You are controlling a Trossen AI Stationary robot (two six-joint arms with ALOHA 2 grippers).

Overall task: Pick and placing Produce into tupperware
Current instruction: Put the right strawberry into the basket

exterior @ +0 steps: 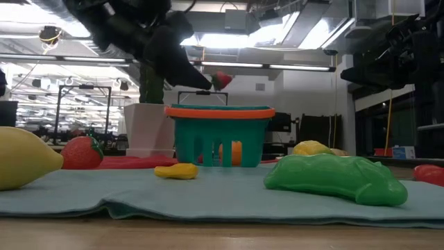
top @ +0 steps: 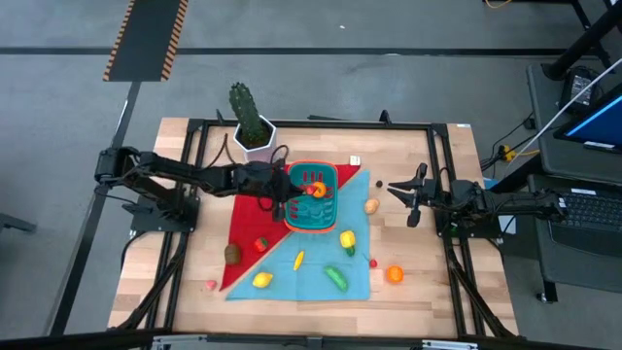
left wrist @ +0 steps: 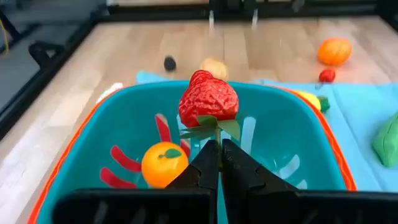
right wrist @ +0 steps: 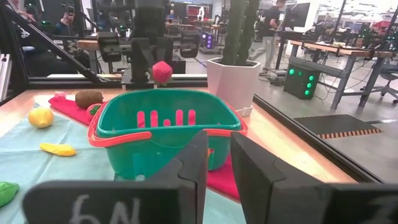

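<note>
Lemon (exterior: 24, 158) and green pod (exterior: 336, 179) lie closest on the teal cloth (exterior: 208, 198). My left gripper (left wrist: 219, 155) pinches a strawberry (left wrist: 208, 99) by its leaves above the tupperware (top: 313, 199); an orange (left wrist: 164, 163) sits inside. My right gripper (top: 412, 197) hangs narrow, holding nothing, well apart.

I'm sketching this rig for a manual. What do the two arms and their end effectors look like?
Both arms are dark, near-black jointed links. The left end effector has two slim black fingers tapering to wedge tips above a black crossbar. The right end effector has broader, flat black fingers; its crossbar carries pale handwritten marks.
</note>
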